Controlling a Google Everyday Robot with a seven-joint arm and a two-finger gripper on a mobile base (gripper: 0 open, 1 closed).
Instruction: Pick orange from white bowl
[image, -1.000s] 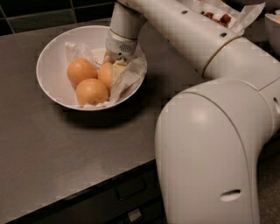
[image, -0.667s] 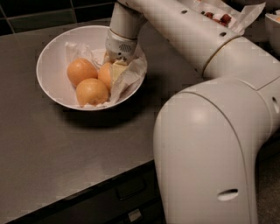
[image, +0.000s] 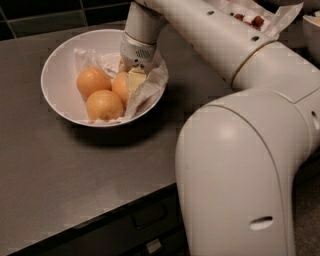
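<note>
The white bowl stands on the dark counter at the upper left, lined with crumpled white paper. Three oranges lie in it: one at the back left, one at the front and one at the right. My gripper reaches down into the bowl from above, at its right side. It is right at the right-hand orange and hides part of it. The other two oranges lie free to its left.
My white arm and its large joint fill the right half of the view. A paper-lined dish with red strawberries stands at the top right. The dark counter ends at a front edge above a drawer.
</note>
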